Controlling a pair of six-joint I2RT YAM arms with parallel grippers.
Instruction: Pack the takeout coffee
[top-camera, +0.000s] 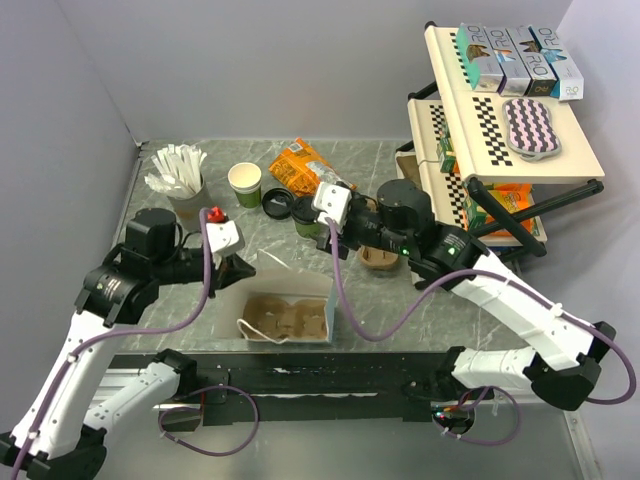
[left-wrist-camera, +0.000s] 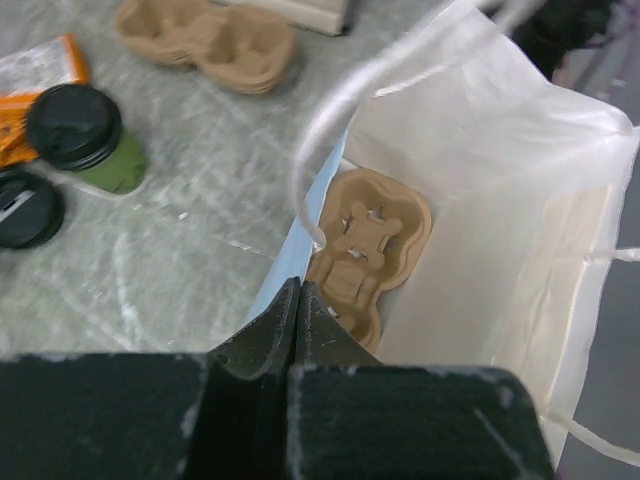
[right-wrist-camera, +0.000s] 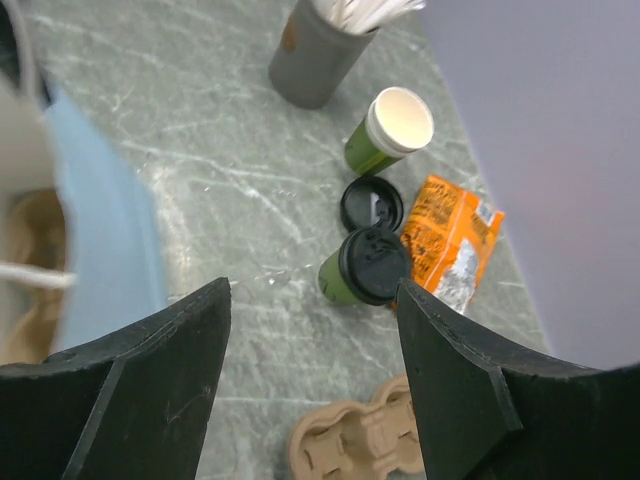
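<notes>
On table, past centre: coffee not yet in bag

Coffee (right-wrist-camera: 365, 265) stands upright w/ black lid on, toward the far edge of the table (top-camera: 268, 238), about mid-width, touching neither gripper. R gripper (right-wrist-camera: 312, 292) hovers above it, fingers spread wide, holding nothing. Just beside coffee are a loose lid (right-wrist-camera: 372, 204) and an orange snack pack (right-wrist-camera: 450, 240); a lidless cup (right-wrist-camera: 392, 130) is a bit further left. Grey cup of sticks (top-camera: 182, 190) is nr far left corner. White bag (top-camera: 290, 300) stands open by the near edge, a carrier (left-wrist-camera: 362, 250) inside. L gripper (left-wrist-camera: 298, 300) has its fingers pressed together at bag's left rim; can't tell if rim is pinched. Second carrier (top-camera: 380, 258) sits right of bag.
</notes>
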